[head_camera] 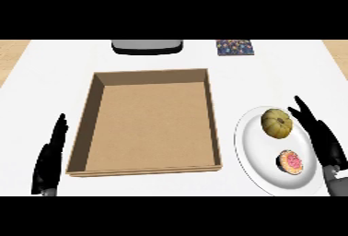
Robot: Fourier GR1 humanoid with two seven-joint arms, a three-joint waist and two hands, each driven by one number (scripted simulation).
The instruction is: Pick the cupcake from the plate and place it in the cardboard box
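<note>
A cupcake (290, 162) with pink frosting lies on the near part of a white plate (253, 152) at the right. A yellow-green pumpkin-like item (276, 123) sits on the plate's far part. The cardboard box (90, 115), open and with nothing inside, fills the middle of the counter, left of the plate. My right hand (323, 138) stands over the plate's right rim, fingers straight and pointing away, just right of the cupcake and not holding it. My left hand (51, 159) rests open at the lower left, beside the box's left wall.
A grey and black appliance (147, 46) sits at the counter's far edge, behind the box. A dark patterned square (235, 47) lies to its right. Wooden floor shows past the counter's left and right far corners.
</note>
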